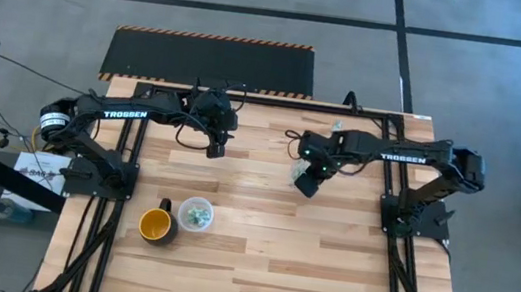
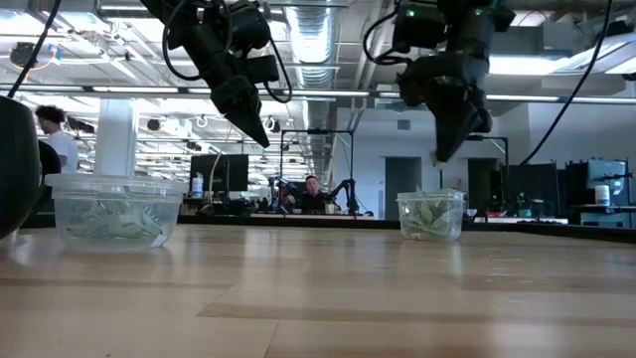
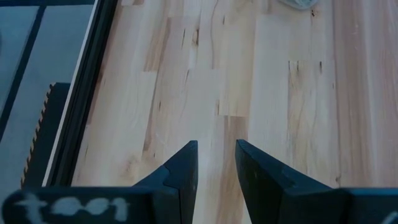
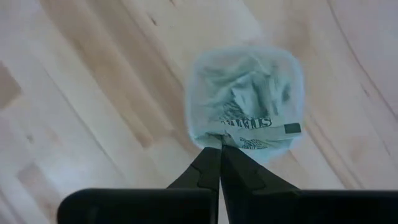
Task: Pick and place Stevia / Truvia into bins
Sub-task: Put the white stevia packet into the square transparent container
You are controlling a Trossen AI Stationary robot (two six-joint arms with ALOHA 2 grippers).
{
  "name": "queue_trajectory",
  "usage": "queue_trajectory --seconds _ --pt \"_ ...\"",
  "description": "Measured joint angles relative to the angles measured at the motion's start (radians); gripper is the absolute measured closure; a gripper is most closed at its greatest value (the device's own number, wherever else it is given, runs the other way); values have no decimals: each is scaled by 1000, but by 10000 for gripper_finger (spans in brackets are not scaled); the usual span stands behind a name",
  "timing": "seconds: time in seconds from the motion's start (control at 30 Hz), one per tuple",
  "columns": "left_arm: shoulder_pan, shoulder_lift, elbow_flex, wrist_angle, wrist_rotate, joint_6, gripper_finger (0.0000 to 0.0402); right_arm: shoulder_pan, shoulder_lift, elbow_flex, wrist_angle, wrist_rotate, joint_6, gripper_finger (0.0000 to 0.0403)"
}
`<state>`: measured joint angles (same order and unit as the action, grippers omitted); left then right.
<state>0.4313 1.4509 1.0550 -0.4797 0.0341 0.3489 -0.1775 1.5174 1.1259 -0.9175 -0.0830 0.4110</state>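
The right gripper is hanging over a clear cup near the tabletop's far edge, its fingers pinched together on a pale green and white sachet above the cup's mouth, where more sachets are lying. The left gripper is waiting over bare wood near the far edge, fingers slightly parted, holding nothing. A second cup is sitting beside a yellow mug toward the near-left corner.
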Motion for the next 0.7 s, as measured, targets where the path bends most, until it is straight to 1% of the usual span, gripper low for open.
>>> queue_trajectory --seconds 0.1,0.17,0.2,0.4,0.5,0.7 --pt "0 0 0 2 0 -1 304 -2 39 4 31 -25 -23 403" --pt "0 0 0 2 2 -2 304 -2 60 -1 15 -25 -43 403" --pt "0 0 0 0 2 -2 304 -1 66 0 34 -25 -50 403" --pt "0 0 0 1 3 0 304 3 95 2 35 -24 -53 396" --pt "0 0 0 0 3 -2 304 -2 91 3 41 -24 -64 375" --pt "0 0 0 0 3 5 304 -3 91 2 43 -23 -71 315"
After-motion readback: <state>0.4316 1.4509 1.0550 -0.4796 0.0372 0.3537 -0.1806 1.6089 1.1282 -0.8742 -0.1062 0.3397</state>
